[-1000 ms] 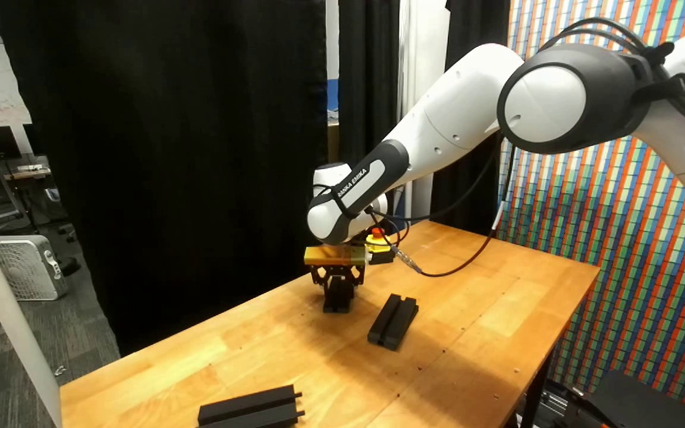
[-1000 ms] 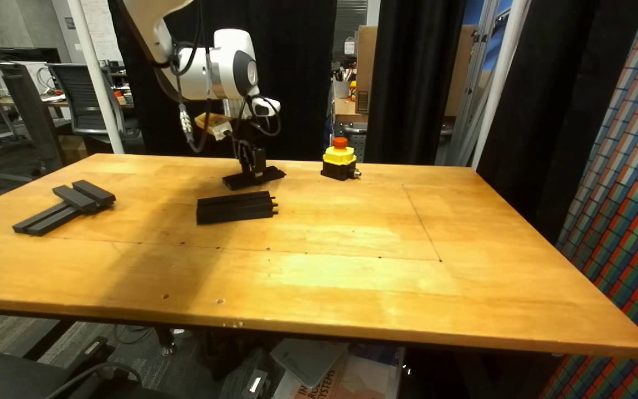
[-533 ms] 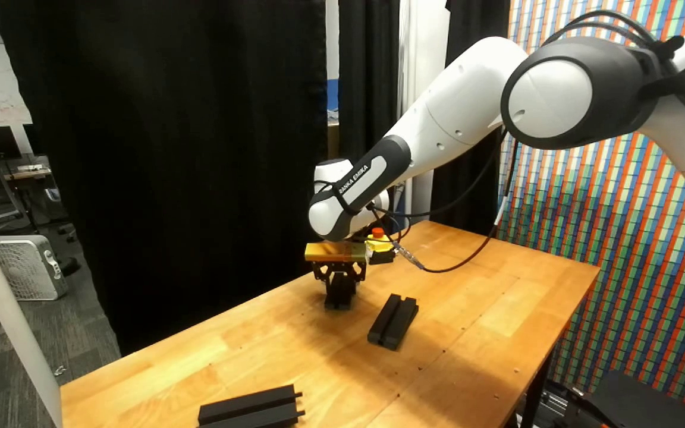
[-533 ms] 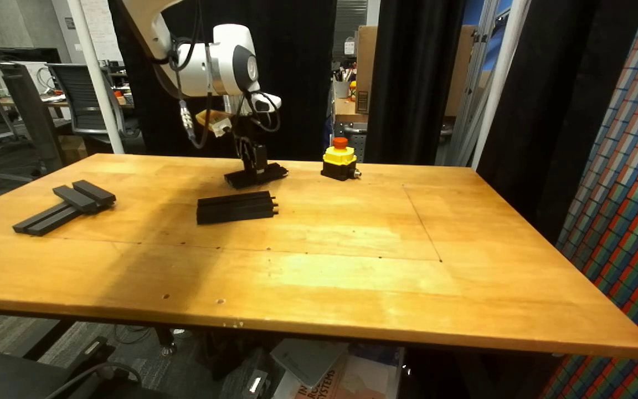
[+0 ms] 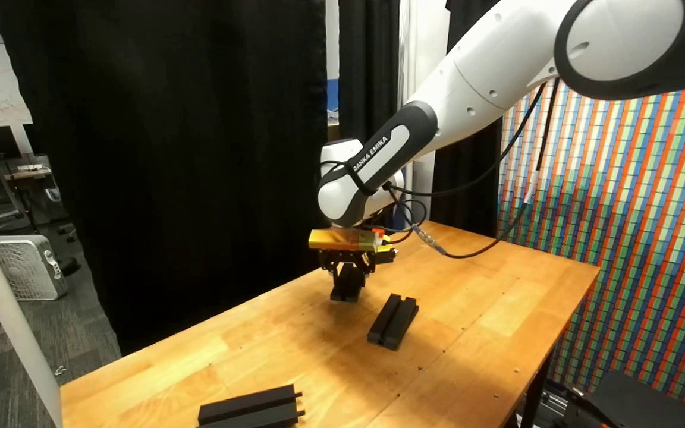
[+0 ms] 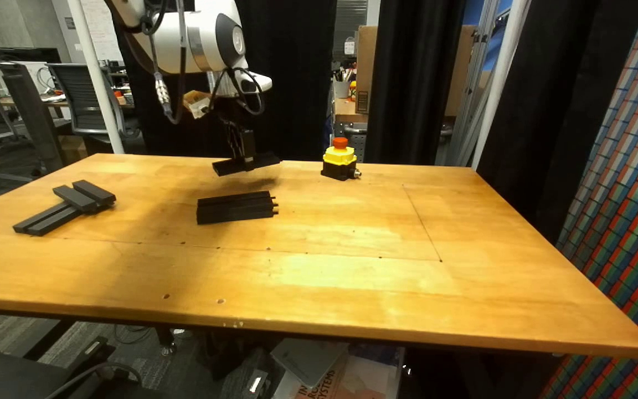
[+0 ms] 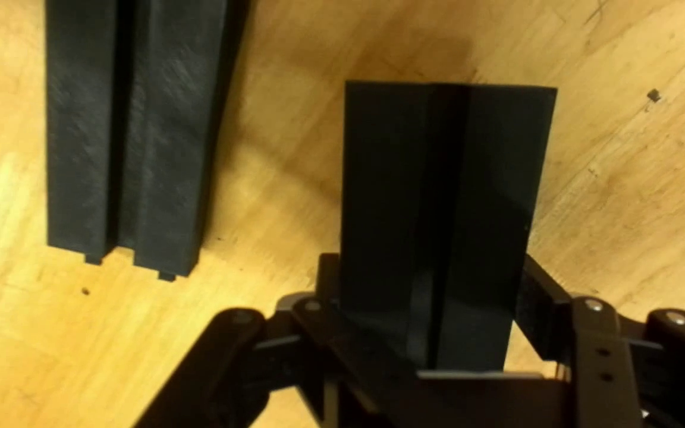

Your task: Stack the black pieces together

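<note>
My gripper (image 7: 431, 291) is shut on a grooved black piece (image 7: 443, 178), its fingers (image 7: 547, 312) pressing the two long sides. In an exterior view this held black piece (image 6: 227, 167) hangs above the table near the back edge, with its shadow below. A second grooved black piece (image 6: 235, 208) with small pegs at one end lies flat in front of it; the wrist view shows this black piece (image 7: 182, 137) left of the held one. Farther left are more black pieces (image 6: 47, 219), one short bar (image 6: 74, 198) resting across them and another bar (image 6: 93, 191) beside it.
A yellow-and-red emergency button (image 6: 339, 158) stands at the back of the wooden table (image 6: 352, 288), partly hidden behind the gripper in an exterior view. A black curtain (image 5: 170, 178) hangs along the table's back edge. Cables (image 5: 473, 255) loop from the arm.
The gripper has risen with the black piece, which is now off the tabletop where it rested a second ago. The other black pieces have not moved.
</note>
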`<state>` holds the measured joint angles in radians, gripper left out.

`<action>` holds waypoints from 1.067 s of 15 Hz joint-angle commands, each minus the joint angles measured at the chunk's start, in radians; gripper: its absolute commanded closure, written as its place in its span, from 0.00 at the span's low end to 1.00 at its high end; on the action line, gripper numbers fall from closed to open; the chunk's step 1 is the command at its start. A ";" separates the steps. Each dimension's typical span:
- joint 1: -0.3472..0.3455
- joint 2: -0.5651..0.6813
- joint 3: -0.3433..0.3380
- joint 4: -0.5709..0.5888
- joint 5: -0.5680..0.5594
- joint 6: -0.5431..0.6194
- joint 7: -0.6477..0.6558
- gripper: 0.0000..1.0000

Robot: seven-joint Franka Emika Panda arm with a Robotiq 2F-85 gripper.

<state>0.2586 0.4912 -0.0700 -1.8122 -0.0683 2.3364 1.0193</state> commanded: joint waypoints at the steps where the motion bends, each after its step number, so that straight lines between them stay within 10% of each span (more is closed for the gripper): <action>1: 0.010 -0.147 -0.004 -0.182 -0.034 0.039 0.077 0.55; 16: -0.039 -0.280 0.038 -0.460 -0.037 0.107 0.170 0.55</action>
<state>0.2432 0.2485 -0.0528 -2.2304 -0.0978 2.4127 1.1667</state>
